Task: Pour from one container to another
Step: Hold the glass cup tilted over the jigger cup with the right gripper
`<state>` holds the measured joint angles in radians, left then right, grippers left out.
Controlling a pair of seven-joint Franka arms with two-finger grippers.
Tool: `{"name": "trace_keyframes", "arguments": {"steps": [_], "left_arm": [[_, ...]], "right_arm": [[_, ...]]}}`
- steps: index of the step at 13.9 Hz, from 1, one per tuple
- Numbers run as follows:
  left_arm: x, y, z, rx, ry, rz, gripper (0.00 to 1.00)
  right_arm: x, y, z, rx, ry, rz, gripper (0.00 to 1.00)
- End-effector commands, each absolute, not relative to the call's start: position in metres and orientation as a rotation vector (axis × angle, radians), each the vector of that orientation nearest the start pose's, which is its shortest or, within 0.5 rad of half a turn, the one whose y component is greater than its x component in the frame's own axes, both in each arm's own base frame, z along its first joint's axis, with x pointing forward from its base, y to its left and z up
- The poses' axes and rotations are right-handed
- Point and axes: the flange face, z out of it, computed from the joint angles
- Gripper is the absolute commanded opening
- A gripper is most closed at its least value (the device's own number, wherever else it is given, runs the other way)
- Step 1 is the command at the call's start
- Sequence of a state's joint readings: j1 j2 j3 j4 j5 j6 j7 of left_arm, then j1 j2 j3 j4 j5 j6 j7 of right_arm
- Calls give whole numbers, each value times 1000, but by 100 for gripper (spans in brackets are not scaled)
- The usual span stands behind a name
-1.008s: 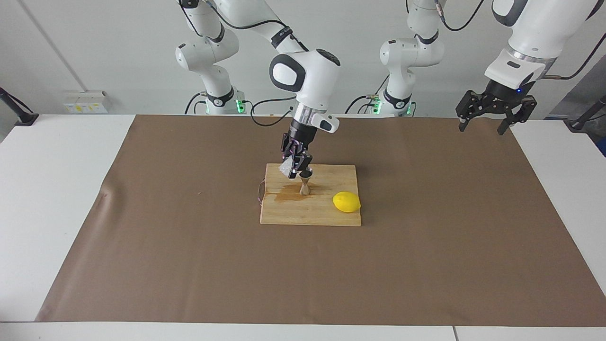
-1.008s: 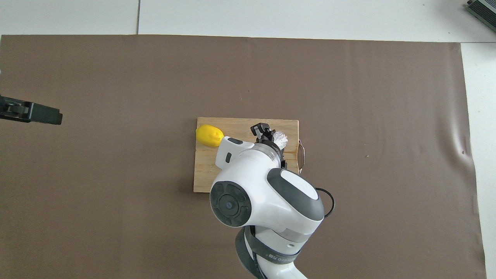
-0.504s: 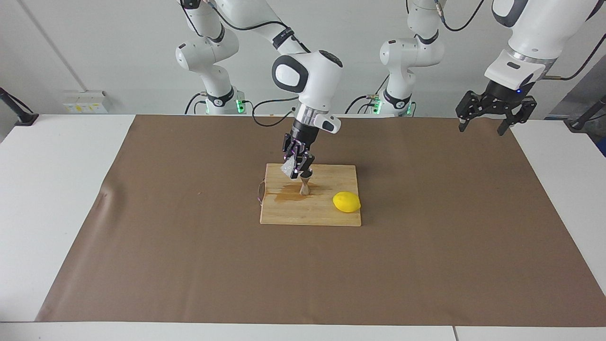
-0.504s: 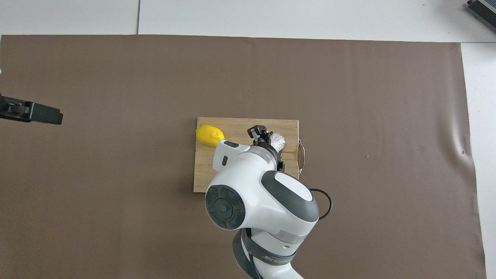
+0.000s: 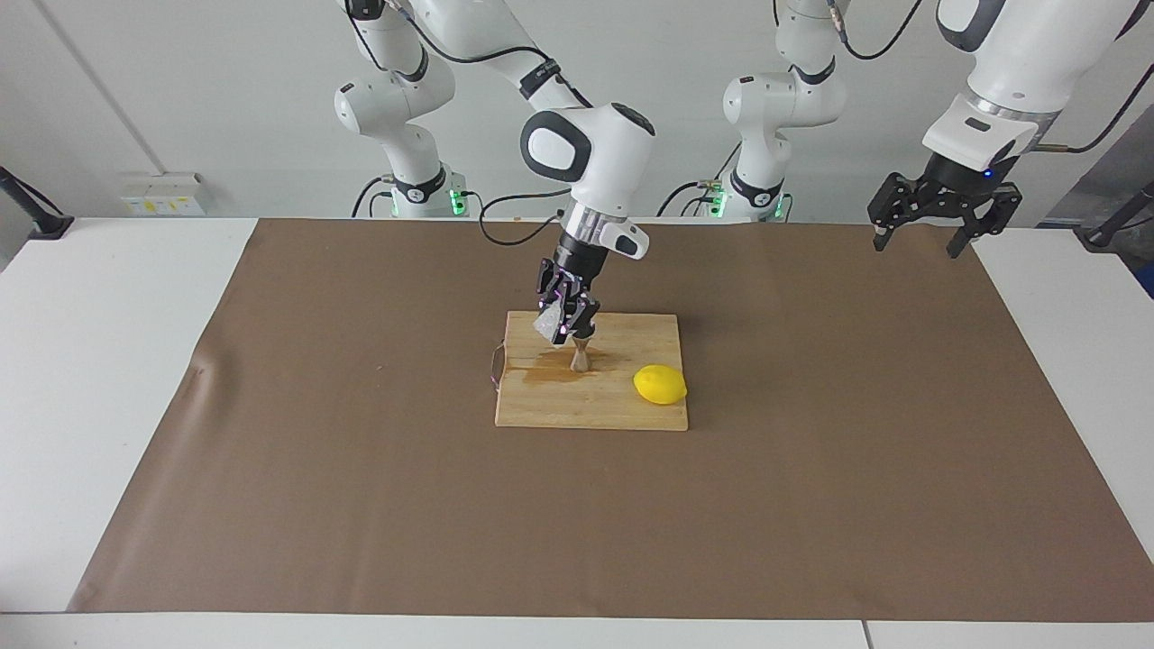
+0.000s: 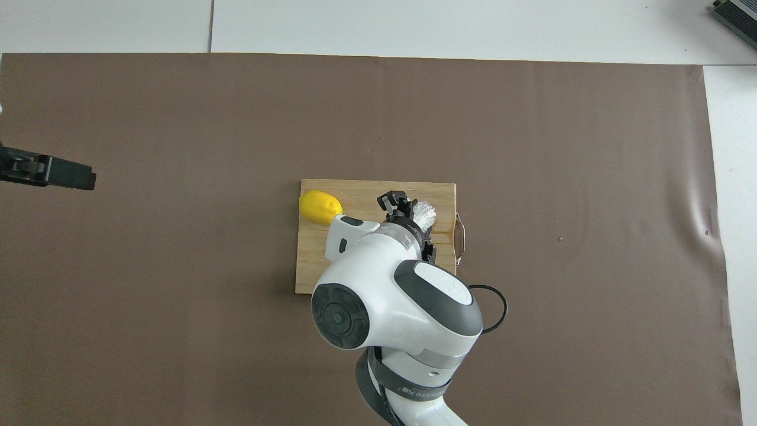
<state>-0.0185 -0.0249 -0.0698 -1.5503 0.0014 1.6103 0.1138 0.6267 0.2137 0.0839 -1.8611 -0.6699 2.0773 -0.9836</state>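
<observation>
**Pouring cup held tilted over the jigger**

Judging by its crinkly, translucent walls, you had a light, thin, easily crushed cup (image 5: 546, 324): grip it gently, low on the wall. The right gripper (image 5: 563, 326) was clamped on it, tilted just above the steel jigger (image 5: 581, 355). That jigger stood upright on the cutting board (image 5: 590, 407), beside the lemon (image 5: 660, 385); it looked stiff, slick and tippy. The left gripper (image 5: 921, 239) waited well apart from the board, jaws apart. You could read no labels.

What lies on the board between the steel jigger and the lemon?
Nothing: the facing view shows bare wood of the cutting board between the jigger and the lemon. The wet stain spreads from the jigger toward the board's handle end instead.
</observation>
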Motion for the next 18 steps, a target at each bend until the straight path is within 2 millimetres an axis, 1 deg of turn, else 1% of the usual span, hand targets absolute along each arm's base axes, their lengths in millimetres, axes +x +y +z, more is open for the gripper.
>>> {"name": "trace_keyframes", "arguments": {"steps": [1, 5, 6, 8, 10, 12, 14, 15, 16, 18], "left_arm": [[549, -51, 651, -3121, 320, -147, 100], [549, -51, 651, -3121, 320, -147, 100], [549, -51, 651, -3121, 320, -147, 100], [549, -51, 651, -3121, 320, -147, 100], [550, -51, 650, -3121, 320, -144, 100], [549, -51, 651, -3121, 320, -147, 100], [550, -51, 650, -3121, 320, -147, 100], [550, -51, 650, -3121, 320, -144, 100], [550, -51, 650, -3121, 320, -147, 100], [550, -51, 650, -3121, 320, -147, 100]], "right_arm": [[489, 377, 414, 1331, 2175, -116, 18], [491, 375, 417, 1360, 2172, -112, 19], [490, 375, 420, 1387, 2173, -107, 25], [493, 370, 422, 1461, 2176, -100, 24], [494, 369, 426, 1477, 2175, -85, 24], [494, 371, 428, 1539, 2191, -58, 24], [495, 372, 432, 1551, 2191, -43, 24], [497, 370, 433, 1577, 2192, -33, 24], [503, 364, 435, 1616, 2187, -24, 24], [506, 363, 438, 1637, 2186, 0, 24]]}}
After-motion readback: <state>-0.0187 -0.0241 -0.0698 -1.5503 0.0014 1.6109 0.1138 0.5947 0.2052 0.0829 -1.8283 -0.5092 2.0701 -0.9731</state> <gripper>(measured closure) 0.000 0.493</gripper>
